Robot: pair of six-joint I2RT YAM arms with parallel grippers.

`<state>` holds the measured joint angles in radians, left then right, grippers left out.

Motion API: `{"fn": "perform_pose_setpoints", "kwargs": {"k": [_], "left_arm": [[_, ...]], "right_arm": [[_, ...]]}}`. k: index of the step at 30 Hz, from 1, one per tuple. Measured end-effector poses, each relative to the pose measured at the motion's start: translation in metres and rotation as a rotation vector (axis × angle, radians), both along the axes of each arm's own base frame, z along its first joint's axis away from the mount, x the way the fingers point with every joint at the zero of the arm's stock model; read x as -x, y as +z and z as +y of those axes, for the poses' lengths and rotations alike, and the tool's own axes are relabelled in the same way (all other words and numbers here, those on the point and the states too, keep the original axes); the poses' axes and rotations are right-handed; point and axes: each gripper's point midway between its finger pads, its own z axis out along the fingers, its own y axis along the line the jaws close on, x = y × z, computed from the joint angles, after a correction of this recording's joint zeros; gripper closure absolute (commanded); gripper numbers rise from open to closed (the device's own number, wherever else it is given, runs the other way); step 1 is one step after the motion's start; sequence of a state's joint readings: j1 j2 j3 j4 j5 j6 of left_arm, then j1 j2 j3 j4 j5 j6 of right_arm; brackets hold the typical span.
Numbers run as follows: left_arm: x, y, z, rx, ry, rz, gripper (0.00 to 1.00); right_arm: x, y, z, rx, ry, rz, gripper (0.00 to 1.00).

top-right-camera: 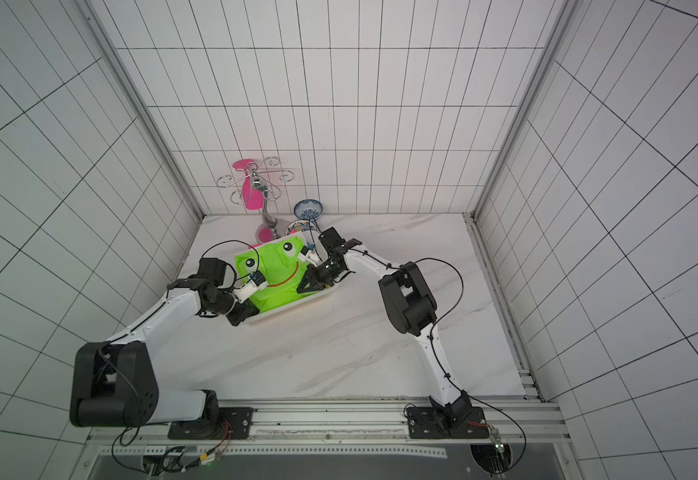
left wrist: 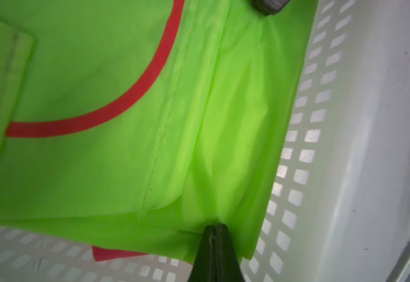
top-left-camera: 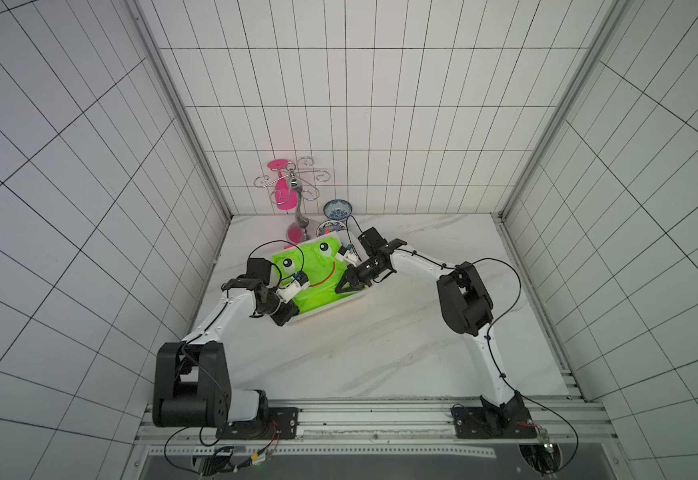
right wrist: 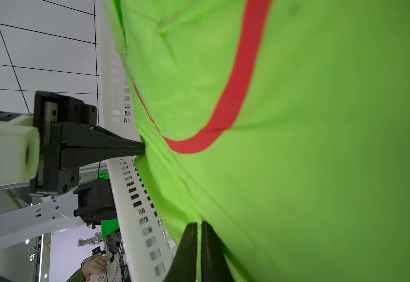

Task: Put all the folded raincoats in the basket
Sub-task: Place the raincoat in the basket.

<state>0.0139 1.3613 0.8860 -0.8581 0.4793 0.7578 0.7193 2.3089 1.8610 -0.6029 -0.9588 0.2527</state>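
Raincoat (top-left-camera: 318, 282) first: the bright green folded coat sits inside the white basket (top-left-camera: 330, 308), frog face up, with two cartoon eyes (top-left-camera: 286, 263) toward the far side and a red smile (left wrist: 130, 97) curving across the middle. It fills most of the basket's width. From my wrist feeds I can't quite tell whether the fabric rests flat on the basket floor or hangs a little above it.

My left claw (left wrist: 215, 225) has its fingers pressed together on the coat's edge at the near left corner, and creases in the fabric fan out from that pinch. Just beside it runs the basket's perforated wall. My right claw (right wrist: 199, 225) is nearly closed, only a thin slit between the fingers, gripping the coat's edge on the opposite side, also right by the perforated wall. Both arms reach in over the rim from either side.

In both top views the basket stands toward the far left of the white marbled desk (top-left-camera: 401, 340). Behind it, against the tiled back wall, are two blue-patterned bowls (top-left-camera: 338, 209) and a metal stand (top-left-camera: 300, 218) with a pink glass (top-left-camera: 284, 198) hanging on it.
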Motion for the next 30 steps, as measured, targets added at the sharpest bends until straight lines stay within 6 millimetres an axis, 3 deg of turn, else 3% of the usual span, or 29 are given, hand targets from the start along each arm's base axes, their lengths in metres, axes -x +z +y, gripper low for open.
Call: {"fn": "perform_pose_setpoints", "kwargs": {"k": [3, 6, 8, 11, 16, 19, 24, 26, 30], "left_arm": [[-0.005, 0.033, 0.001, 0.063, 0.017, -0.030, 0.85], [-0.028, 0.070, 0.008, 0.129, 0.082, -0.110, 0.79], [-0.046, 0.082, 0.016, 0.161, 0.153, -0.161, 0.79], [-0.073, 0.081, 0.022, 0.202, 0.245, -0.203, 0.77], [-0.118, 0.055, 0.031, 0.244, 0.386, -0.199, 0.73], [-0.141, 0.043, 0.042, 0.239, 0.481, -0.213, 0.73], [-0.168, 0.035, 0.059, 0.232, 0.620, -0.241, 0.74], [-0.172, 0.033, 0.064, 0.230, 0.660, -0.246, 0.76], [-0.176, 0.029, 0.069, 0.231, 0.713, -0.244, 0.80]], "right_arm": [[0.000, 0.011, -0.001, -0.006, -0.007, -0.008, 0.76], [-0.007, 0.031, 0.002, -0.041, -0.037, -0.029, 0.75], [-0.018, 0.047, 0.010, -0.084, -0.071, -0.052, 0.74], [-0.041, 0.069, 0.025, -0.153, -0.148, -0.099, 0.73], [-0.092, 0.098, 0.055, -0.291, -0.303, -0.183, 0.76], [-0.124, 0.092, 0.068, -0.337, -0.410, -0.214, 0.78], [-0.165, 0.044, 0.074, -0.302, -0.580, -0.229, 0.82], [-0.172, 0.033, 0.074, -0.295, -0.610, -0.241, 0.83], [-0.181, 0.031, 0.072, -0.276, -0.667, -0.279, 0.84]]}}
